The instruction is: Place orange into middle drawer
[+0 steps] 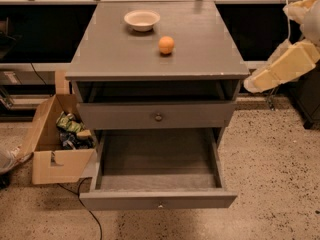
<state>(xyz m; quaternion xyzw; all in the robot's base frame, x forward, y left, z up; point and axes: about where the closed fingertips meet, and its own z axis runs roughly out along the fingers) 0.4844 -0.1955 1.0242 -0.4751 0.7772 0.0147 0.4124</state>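
Item one: the orange (166, 45), small and round, sits on the grey cabinet top (210, 54), toward the front and a little right of centre, resting directly on the surface. Item two: a shallow white bowl (142, 20), upright, behind and to the left of the orange, near it but not touching. Item three: the middle drawer (200, 200), wide and grey, stands open toward us below the top, its bare wooden floor showing and a tiny pale knob (160, 204) at the centre of its front. Item four: the upper drawer (115, 116), directly above, sits flush in the cabinet frame and carries a darker round knob (158, 117) (the larger of the two knobs). Item five: the gripper (251, 85), at the end of a cream-coloured arm that enters from the right edge, hangs beside the cabinet's right side at about the level of the top's front edge, well apart from the orange and from the open drawer; it appears to point down and to the left, and we cannot tell how far it is open or whether it has hold of anything. Item six: an open cardboard box (60, 166) on the speckled floor (270, 174), just beside the cabinet's left side, with crumpled packets inside. Item seven: a dark cable (90, 214) trailing across the floor in front of the box.
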